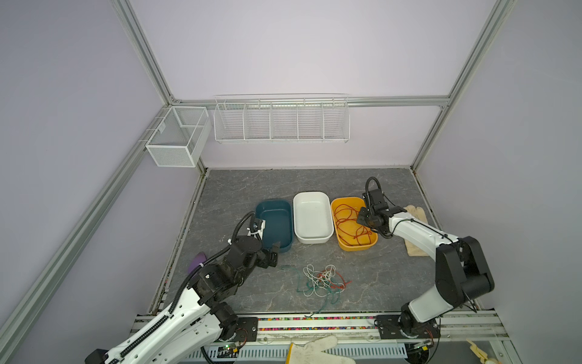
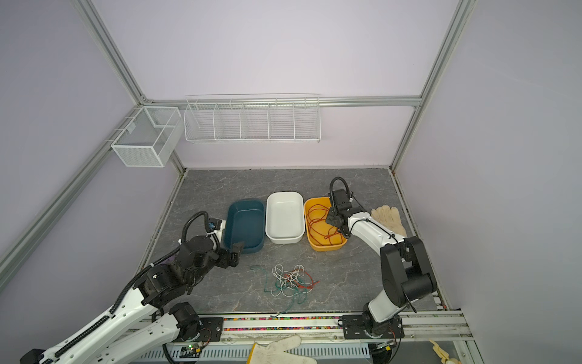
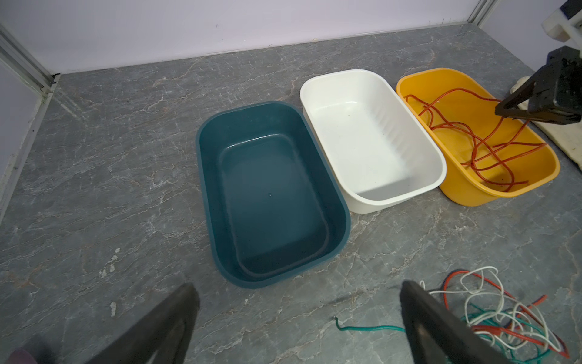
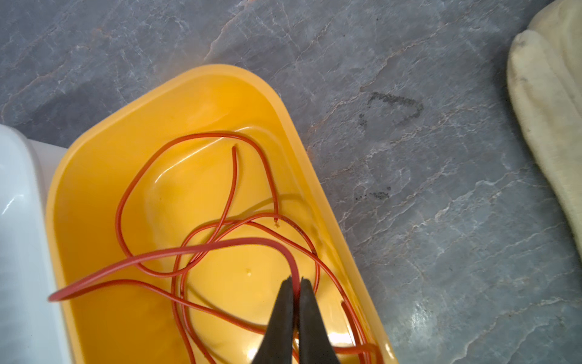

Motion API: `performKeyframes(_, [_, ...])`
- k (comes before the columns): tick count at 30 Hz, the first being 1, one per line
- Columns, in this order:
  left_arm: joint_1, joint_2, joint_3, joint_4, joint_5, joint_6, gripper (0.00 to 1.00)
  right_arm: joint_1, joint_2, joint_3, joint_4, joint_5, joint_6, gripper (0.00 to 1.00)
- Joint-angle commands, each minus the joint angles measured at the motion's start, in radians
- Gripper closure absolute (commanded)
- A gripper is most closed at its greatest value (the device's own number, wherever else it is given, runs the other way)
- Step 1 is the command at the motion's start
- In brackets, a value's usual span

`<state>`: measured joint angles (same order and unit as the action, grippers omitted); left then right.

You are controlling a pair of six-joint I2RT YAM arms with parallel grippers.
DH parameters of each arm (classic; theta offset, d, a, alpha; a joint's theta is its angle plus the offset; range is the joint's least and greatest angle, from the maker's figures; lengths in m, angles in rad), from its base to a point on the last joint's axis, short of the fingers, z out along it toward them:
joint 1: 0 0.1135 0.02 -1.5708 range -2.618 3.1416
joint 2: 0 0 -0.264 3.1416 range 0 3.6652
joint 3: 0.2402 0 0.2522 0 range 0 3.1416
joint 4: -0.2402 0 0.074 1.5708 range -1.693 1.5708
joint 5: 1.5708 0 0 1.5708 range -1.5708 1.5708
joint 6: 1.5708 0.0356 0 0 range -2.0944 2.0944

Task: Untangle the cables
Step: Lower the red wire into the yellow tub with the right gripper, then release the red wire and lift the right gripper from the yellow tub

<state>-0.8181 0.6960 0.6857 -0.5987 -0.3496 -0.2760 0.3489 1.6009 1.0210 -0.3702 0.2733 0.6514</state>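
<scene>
A tangle of white, dark green and red-orange cables (image 1: 321, 280) (image 2: 293, 280) lies on the grey table in front of the trays; the left wrist view shows it beside one finger (image 3: 504, 312). A separate red-orange cable (image 1: 349, 220) (image 4: 201, 249) lies coiled in the yellow tray (image 1: 346, 199). My right gripper (image 4: 295, 280) (image 1: 362, 217) hangs over that tray, shut on a strand of this cable. My left gripper (image 3: 299, 288) (image 1: 274, 252) stands open by the near end of the teal tray (image 1: 277, 223), left of the tangle, holding nothing.
An empty white tray (image 1: 311, 217) sits between the teal and yellow ones. A cream glove (image 1: 415, 227) lies right of the yellow tray, another glove (image 1: 315, 349) at the front rail. A purple object (image 1: 196, 261) lies behind the left arm. Wire baskets (image 1: 280, 121) hang on the back wall.
</scene>
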Motion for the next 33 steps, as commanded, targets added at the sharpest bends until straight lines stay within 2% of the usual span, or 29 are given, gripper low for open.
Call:
performKeyframes(1, [0.005,0.001,-0.011,0.008,0.011,0.011,0.01,0.014,0.030,-0.004,0.024,-0.011,0.009,0.94])
performKeyframes(17, [0.005,0.006,-0.015,0.012,0.024,0.014,0.01,0.022,0.182,0.123,-0.022,-0.049,-0.037,0.94])
performKeyframes(24, [0.005,0.007,-0.016,0.014,0.029,0.017,0.01,0.025,0.148,0.153,-0.055,-0.057,-0.056,0.94])
performKeyframes(28, [0.005,0.010,-0.016,0.014,0.033,0.017,0.01,0.031,0.117,0.171,-0.089,-0.046,-0.071,0.87])
performKeyframes(33, [0.006,0.015,-0.014,0.013,0.038,0.017,0.01,0.045,0.077,0.184,-0.110,-0.045,-0.093,0.72])
